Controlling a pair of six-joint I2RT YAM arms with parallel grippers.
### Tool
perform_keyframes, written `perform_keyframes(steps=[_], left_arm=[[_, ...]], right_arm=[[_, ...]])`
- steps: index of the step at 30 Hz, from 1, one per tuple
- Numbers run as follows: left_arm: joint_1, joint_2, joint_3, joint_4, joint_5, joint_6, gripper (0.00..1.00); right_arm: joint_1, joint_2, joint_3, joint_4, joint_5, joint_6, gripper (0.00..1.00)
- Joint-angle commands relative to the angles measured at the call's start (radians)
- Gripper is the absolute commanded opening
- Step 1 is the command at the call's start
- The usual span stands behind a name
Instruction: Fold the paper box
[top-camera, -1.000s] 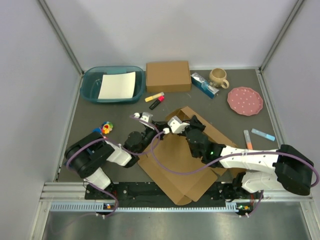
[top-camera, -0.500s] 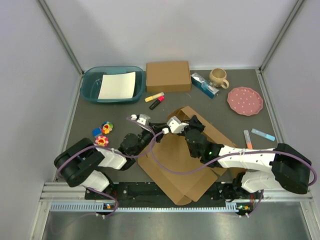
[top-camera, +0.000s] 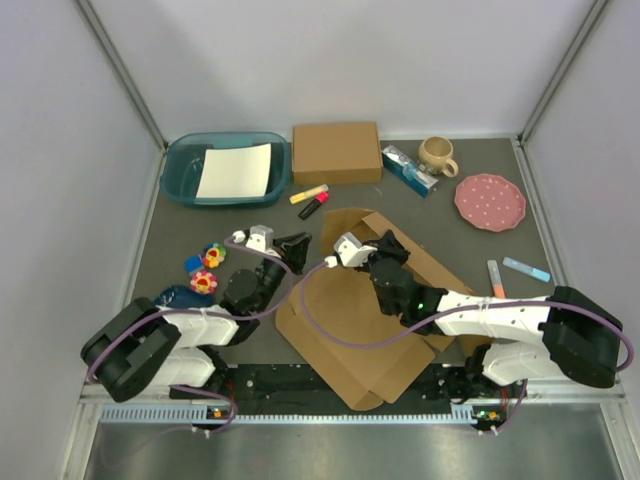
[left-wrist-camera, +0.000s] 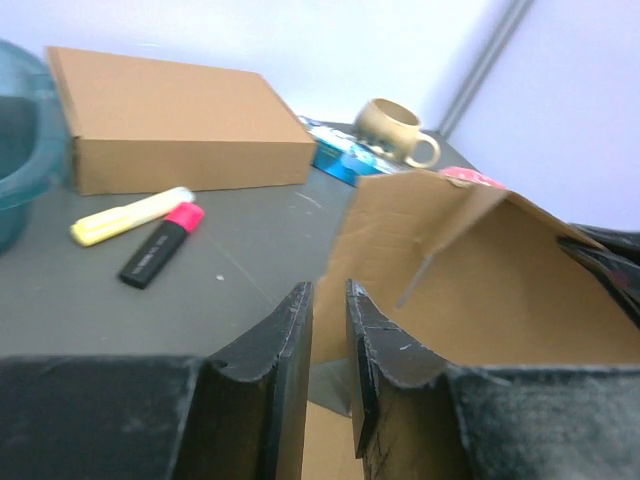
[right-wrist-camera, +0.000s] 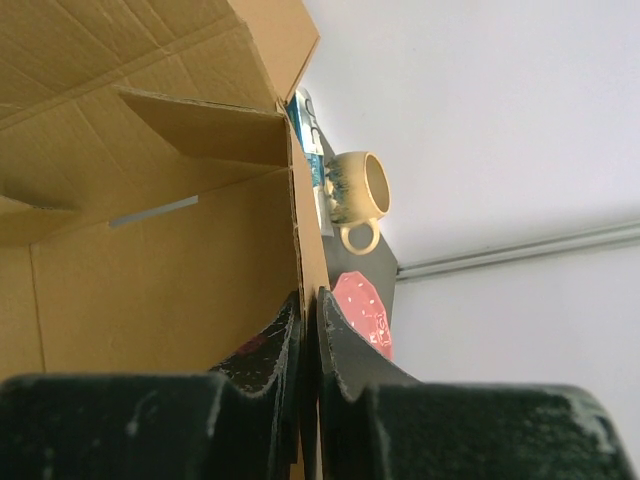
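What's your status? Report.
Left gripper open, holding nothing. Right gripper shut on paper box wall. Highlighters beyond it, clear.

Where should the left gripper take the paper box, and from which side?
Probably the raised flap's near edge on the paper box, approached from the left: it stands upright and thin, straight ahead of the left gripper; the right gripper pinches a wall.

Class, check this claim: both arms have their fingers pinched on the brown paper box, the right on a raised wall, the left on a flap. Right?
Not quite. The right fingers do pinch a raised wall of the paper box, but the left wrist view shows the left fingers apart, nothing between them, short of the flap.
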Motion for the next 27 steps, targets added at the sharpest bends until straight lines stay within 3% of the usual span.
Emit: perform_keyframes(steps=[1, 7, 11, 27], left_arm=[[0.049, 0.014, 0.031, -0.013, -0.104, -0.028, 0.25], [0.132, 0.22, 0.206, -0.082, -0.057, -0.007, 0.23], [0.144, 0.325, 0.285, -0.055, 0.056, -0.015, 0.22], [0.142, 0.426, 0.204, 0.329, 0.517, -0.186, 0.28]], right_arm=[[0.012, 0.038, -0.021, -0.098, -0.064, 0.077, 0.06], [0.018, 0.041, -0.016, -0.1, -0.065, 0.079, 0.06], [0.021, 0.041, -0.015, -0.104, -0.067, 0.08, 0.06], [0.027, 0.047, -0.007, -0.118, -0.072, 0.088, 0.06]])
